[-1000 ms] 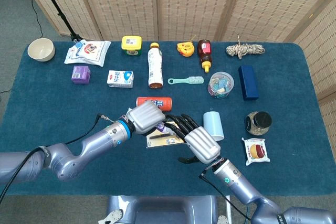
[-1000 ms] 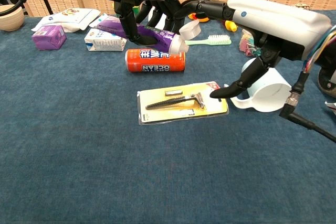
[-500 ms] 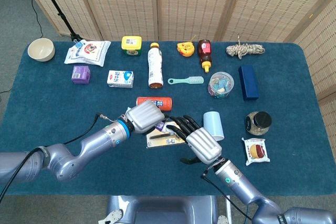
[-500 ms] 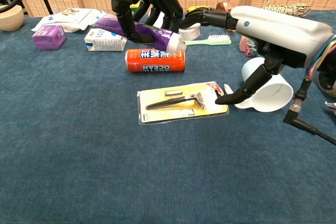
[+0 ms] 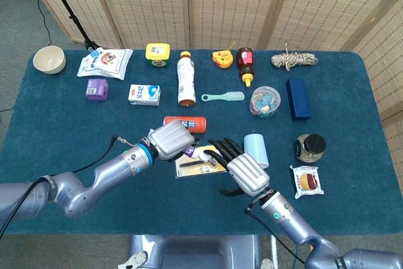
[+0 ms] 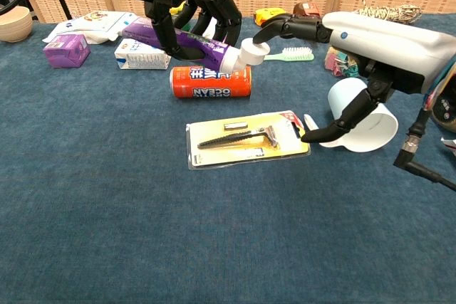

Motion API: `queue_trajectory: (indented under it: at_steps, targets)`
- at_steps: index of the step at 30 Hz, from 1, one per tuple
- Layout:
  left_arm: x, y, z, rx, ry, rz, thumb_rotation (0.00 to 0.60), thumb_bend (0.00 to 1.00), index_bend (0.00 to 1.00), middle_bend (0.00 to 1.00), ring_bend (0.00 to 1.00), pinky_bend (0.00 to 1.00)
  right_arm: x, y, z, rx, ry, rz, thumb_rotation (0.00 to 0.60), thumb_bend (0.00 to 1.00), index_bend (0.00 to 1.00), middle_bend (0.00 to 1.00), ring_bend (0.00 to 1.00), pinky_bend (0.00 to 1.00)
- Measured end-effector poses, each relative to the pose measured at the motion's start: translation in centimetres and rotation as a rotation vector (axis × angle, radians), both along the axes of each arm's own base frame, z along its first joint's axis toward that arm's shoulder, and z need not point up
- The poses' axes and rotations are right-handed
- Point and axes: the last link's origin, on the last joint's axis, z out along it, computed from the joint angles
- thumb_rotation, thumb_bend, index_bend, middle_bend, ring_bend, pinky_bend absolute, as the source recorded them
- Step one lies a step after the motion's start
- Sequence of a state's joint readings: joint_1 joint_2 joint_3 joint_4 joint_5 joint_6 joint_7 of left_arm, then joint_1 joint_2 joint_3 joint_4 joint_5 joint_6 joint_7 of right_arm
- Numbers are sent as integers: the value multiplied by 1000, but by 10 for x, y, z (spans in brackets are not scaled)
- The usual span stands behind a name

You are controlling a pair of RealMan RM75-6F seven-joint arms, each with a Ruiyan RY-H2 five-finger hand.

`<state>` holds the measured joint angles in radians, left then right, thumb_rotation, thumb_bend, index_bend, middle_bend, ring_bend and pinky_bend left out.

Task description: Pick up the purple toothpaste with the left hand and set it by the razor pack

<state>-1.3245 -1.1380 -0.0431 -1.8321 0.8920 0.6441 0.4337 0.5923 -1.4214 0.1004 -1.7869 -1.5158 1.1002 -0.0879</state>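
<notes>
Far left on the table (image 5: 38, 137), near the back edge, sits a cream bowl (image 5: 49, 59). Next to it lies a white snack bag (image 5: 104, 62), with a small purple carton (image 5: 96, 89) in front of it and a white and blue carton (image 5: 145, 94) further right.

The left hand (image 6: 187, 1) is raised above the table's middle, fingers wrapped around the purple toothpaste (image 6: 189, 43). The tube is held clear of the surface, roughly level, its white cap (image 6: 252, 53) pointing right. It hangs above an orange can (image 6: 210, 82) lying on its side.

Just in front of the can, nearer the front edge, the razor pack (image 6: 248, 139) lies flat: a yellow card with a dark razor under clear plastic. The toothpaste is above and behind it, not touching.

Along the back edge run a yellow container (image 5: 157, 53), a white bottle (image 5: 185, 79) lying down, a yellow tape measure (image 5: 221, 59) and a brown squeeze bottle (image 5: 245, 65). A mint green brush (image 5: 224, 97) lies in front of these.

The right hand (image 6: 377, 37) is open, holding nothing. Its upper fingers reach left toward the toothpaste cap; whether they touch it cannot be told. A lower finger points down to the right edge of the razor pack. Behind it a pale blue cup (image 6: 362, 124) lies on its side.

Further right are a clear tub of clips (image 5: 264, 101), a rope bundle (image 5: 293, 60), a blue box (image 5: 297, 99), a dark-lidded jar (image 5: 309, 147) and a packaged snack (image 5: 306, 181).
</notes>
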Motion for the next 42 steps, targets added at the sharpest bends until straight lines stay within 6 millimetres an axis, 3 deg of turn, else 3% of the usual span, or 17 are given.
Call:
queue_trajectory:
  at_steps: [21, 42]
  targets:
    - [-11, 3, 5, 17, -11, 11, 600, 880, 526, 439, 458, 545, -11, 0, 0, 9, 23, -19, 600, 150, 126, 0, 0, 0]
    - [-11, 4, -5, 10, 6, 3, 600, 881, 526, 438, 458, 545, 0, -2, 1, 3, 21, 9, 600, 150, 116, 0, 0, 0]
